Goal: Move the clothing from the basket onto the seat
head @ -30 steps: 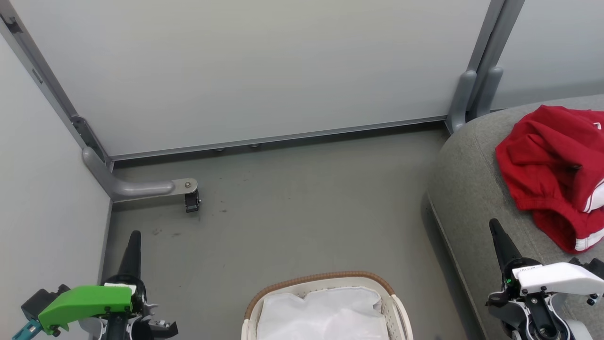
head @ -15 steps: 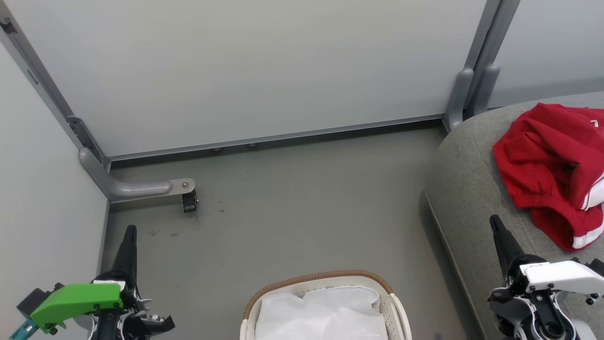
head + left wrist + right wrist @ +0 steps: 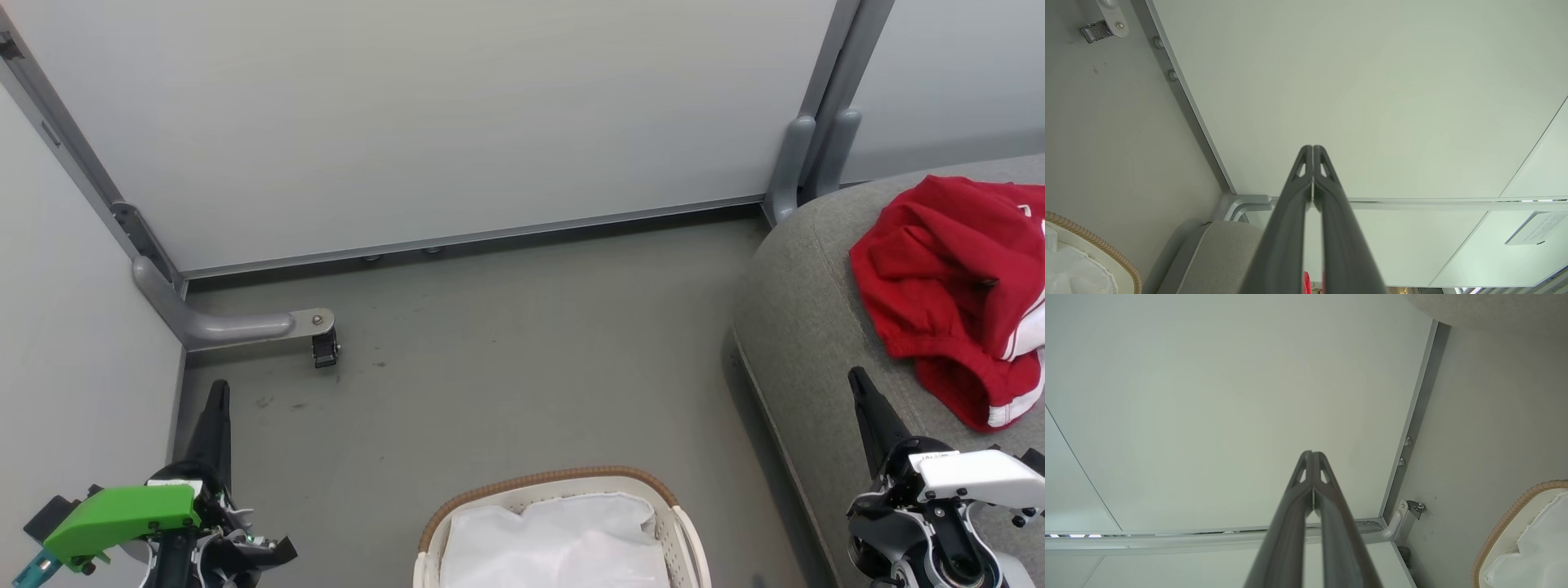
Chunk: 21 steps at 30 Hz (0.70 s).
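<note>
- The basket (image 3: 555, 476) sits at the bottom middle of the head view, its tan rim curving toward the open floor (image 3: 522, 343). Only its white lining (image 3: 563, 539) shows inside.
- Beyond the basket, bare floor runs up to the foot rail of a pale panel wall (image 3: 424, 122).
- Left of and beyond the basket, a grey bracket foot (image 3: 245, 327) with a small dark caster juts out from the wall corner onto the floor.
- Right of the basket, across a strip of floor, the rounded edge of the seat (image 3: 808, 327) rises. A grey post (image 3: 804, 155) stands at its far corner.
- The clothing (image 3: 947, 278) lies crumpled on the seat, right of and beyond the basket, with white stripes on its right side. It runs past the head view's right edge.
- The left gripper (image 3: 218, 390) hangs left of the basket above the floor, close to the side wall. Its fingers are pressed together with nothing between them, well apart from the clothing.
- The right gripper (image 3: 857, 377) hangs right of the basket, seen against the seat's near edge. Its fingers are pressed together and hold nothing, and the tip is near the clothing's lower hem without touching it.
</note>
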### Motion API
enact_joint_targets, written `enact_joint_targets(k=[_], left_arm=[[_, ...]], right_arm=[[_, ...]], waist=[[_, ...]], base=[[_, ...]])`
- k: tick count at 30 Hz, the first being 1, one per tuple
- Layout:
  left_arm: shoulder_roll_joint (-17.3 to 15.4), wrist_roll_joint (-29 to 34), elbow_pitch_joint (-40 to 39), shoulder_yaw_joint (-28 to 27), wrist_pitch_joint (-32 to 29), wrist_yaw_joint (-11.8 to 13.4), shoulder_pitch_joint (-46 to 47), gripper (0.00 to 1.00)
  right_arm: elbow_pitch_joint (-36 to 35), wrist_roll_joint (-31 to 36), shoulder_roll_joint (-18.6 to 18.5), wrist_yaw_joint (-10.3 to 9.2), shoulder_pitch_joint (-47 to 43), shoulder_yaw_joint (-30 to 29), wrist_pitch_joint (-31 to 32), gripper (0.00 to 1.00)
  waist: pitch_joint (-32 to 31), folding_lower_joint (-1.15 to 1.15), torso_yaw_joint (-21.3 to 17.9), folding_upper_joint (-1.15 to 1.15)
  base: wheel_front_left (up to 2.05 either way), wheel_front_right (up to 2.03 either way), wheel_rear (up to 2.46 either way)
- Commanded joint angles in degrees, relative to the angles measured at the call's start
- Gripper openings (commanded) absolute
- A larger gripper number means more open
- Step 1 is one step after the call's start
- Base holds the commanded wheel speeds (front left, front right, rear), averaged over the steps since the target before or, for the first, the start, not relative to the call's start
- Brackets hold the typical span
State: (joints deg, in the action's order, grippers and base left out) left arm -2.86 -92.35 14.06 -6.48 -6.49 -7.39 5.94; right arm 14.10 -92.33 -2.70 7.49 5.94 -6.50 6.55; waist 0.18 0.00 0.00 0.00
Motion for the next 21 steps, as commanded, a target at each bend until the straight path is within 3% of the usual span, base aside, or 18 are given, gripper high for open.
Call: enact_joint_targets(k=[1,21], left_arm=[[-0.19,-0.22,-0.07,-0.17,-0.19,-0.25,0.57,0.00],[-0.15,-0.16,-0.08,-0.21,-0.23,-0.23,0.58,0.00]], right_arm=[[-0.24,-0.17,-0.34,0.00,0.49,-0.14,0.18,0.00],[-0.23,-0.18,-0.34,0.00,0.48,-0.12,0.18,0.00]], waist=[[0.00,0.00,0.00,0.00],[0.00,0.00,0.00,0.00]], base=[[0.00,0.00,0.00],[0.00,0.00,0.00]])
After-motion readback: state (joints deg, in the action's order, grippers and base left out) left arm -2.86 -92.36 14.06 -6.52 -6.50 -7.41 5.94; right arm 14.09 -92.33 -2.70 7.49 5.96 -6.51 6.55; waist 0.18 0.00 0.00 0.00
